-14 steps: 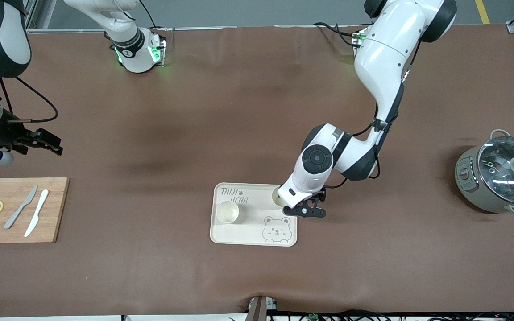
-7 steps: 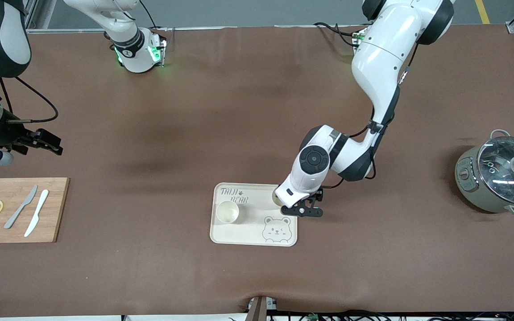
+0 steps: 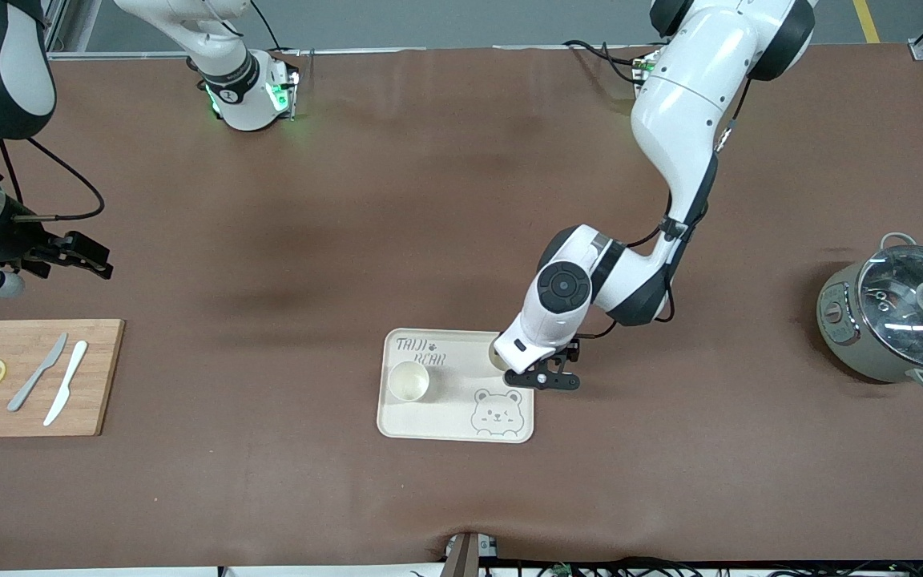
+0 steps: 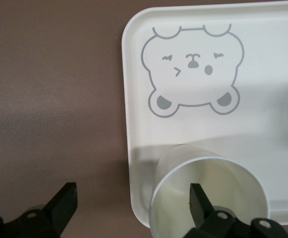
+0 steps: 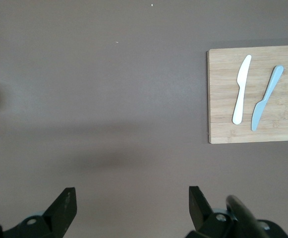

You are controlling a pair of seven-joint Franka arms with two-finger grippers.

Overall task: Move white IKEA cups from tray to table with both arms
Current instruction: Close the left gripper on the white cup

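A cream bear-printed tray [image 3: 461,418] [image 4: 262,74] lies near the middle of the table. One white cup [image 3: 409,380] stands upright on it toward the right arm's end. The second white cup [image 3: 497,356] [image 4: 208,196] stands upright in the tray corner toward the left arm's end, partly hidden under the left wrist. My left gripper [image 3: 546,377] [image 4: 132,196] is open over that corner: one finger hangs inside the cup's mouth, the other over bare table beside the tray. My right gripper [image 3: 77,258] [image 5: 132,196] waits open over bare table, holding nothing.
A wooden cutting board [image 3: 33,377] [image 5: 255,94] with two knives and two lemon slices lies at the right arm's end. A grey pot with a glass lid [image 3: 894,316] stands at the left arm's end. The table covering is brown.
My left gripper has barely moved, still over the cup in the corner. The right arm has not moved.
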